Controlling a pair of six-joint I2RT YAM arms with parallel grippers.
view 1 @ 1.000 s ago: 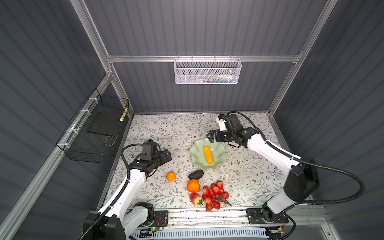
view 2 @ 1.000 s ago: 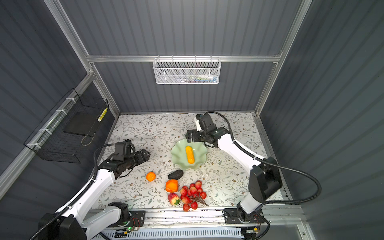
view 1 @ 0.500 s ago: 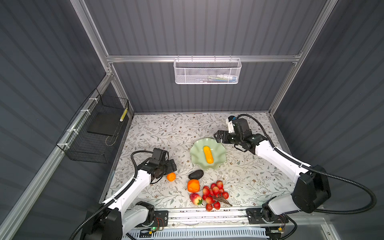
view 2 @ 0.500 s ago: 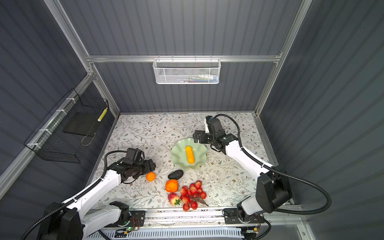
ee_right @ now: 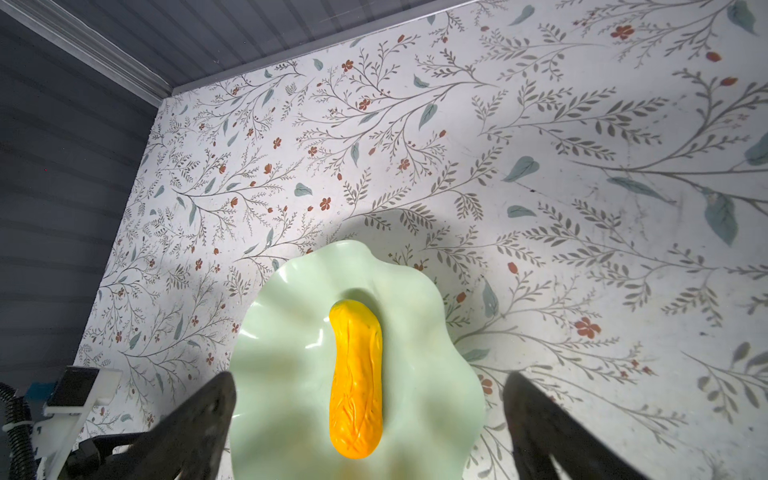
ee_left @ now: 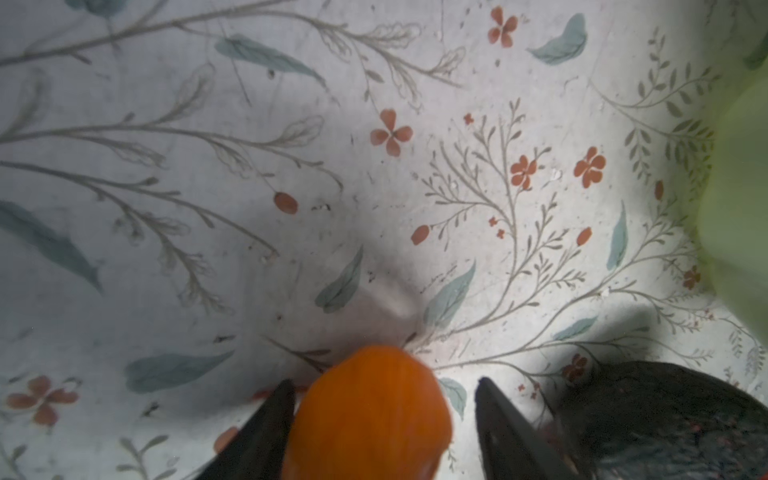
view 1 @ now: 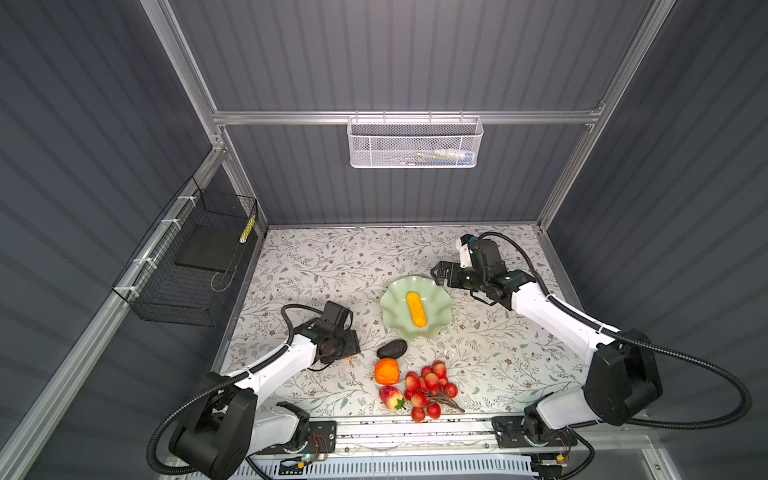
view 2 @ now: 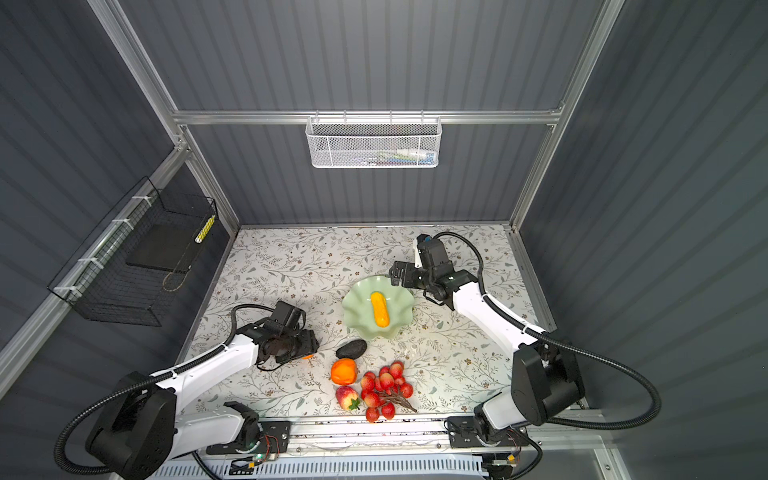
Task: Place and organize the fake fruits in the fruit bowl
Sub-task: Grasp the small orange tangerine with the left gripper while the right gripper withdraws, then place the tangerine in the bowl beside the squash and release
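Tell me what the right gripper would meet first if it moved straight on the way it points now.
Probably the green bowl: in the wrist view it lies ahead between the fingers of the open right gripper, the yellow fruit in its middle. The gripper's height above the rim is unclear.

**Left jaws part-way apart, right jaws wide**

In a top view the white-and-black left arm (view 1: 282, 365) stretches from the lower left of the frame toward the centre. Its black parallel left gripper (view 1: 348, 353) points steeply down, with the black fingers (ee_left: 266, 428) partly apart. The white-and-black right arm (view 1: 552, 316) reaches from the lower right up to right of centre. Its black right gripper (view 1: 436, 275) faces left, jaws spread wide.
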